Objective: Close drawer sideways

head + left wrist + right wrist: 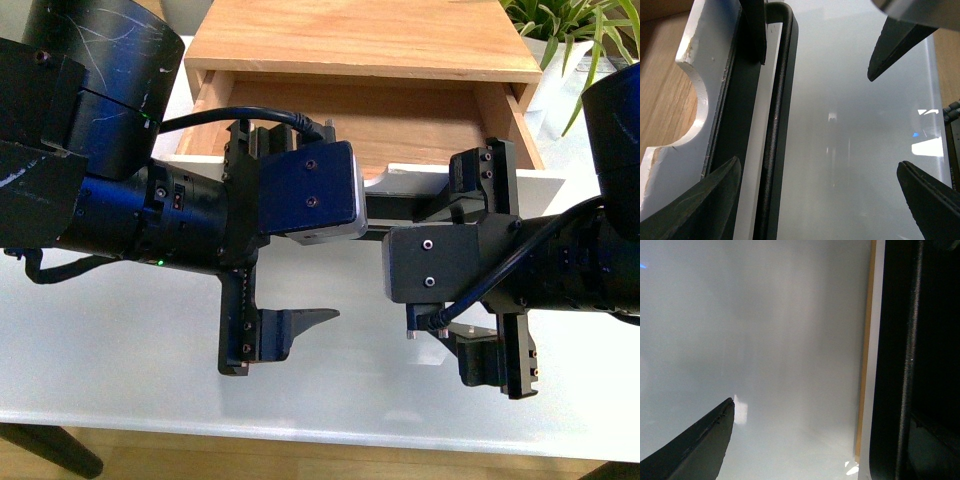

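Observation:
The wooden drawer [400, 115] stands pulled out of its cabinet [350, 35], its white front panel [545, 178] facing me. The semicircular notch [687, 112] and black bar handle [776, 130] show close up in the left wrist view. My left gripper [325, 225] is open, one finger [705, 202] over the panel side and the other [927, 200] over the table, so panel and handle lie between them. My right gripper [462, 262] is open too, straddling the handle [910, 365] further right. Its one clear finger [695, 447] hangs over bare table.
The cabinet sits on a white table [120, 340] whose front edge runs just below the grippers. A green plant [585, 30] stands at the back right. The right gripper's finger [895, 45] reaches into the left wrist view, so the two grippers are close together.

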{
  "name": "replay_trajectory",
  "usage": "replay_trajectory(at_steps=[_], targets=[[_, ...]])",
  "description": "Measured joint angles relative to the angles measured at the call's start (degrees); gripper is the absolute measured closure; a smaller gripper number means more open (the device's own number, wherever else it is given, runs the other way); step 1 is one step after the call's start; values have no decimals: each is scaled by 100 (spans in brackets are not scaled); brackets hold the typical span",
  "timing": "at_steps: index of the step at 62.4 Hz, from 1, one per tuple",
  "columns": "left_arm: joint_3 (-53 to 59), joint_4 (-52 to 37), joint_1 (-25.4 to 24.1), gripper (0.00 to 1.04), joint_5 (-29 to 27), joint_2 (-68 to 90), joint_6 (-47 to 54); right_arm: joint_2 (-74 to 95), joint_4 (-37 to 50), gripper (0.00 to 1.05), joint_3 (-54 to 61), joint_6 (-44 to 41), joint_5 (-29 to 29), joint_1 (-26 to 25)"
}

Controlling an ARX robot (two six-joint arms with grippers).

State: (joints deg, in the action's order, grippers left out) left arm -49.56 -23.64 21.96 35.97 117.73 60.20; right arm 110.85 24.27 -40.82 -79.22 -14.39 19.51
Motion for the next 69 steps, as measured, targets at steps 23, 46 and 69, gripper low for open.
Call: replay_trajectory(at_steps=[23, 46, 69], targets=[[-90, 2, -28, 9, 0, 50, -4, 162, 319, 9, -17, 149, -2, -7], [-131, 175, -46, 9, 162, 50, 61, 223, 498, 9, -17, 162, -46, -129], [-225, 264, -107, 9, 175, 142, 59, 223, 662, 9, -63, 417, 177, -269]])
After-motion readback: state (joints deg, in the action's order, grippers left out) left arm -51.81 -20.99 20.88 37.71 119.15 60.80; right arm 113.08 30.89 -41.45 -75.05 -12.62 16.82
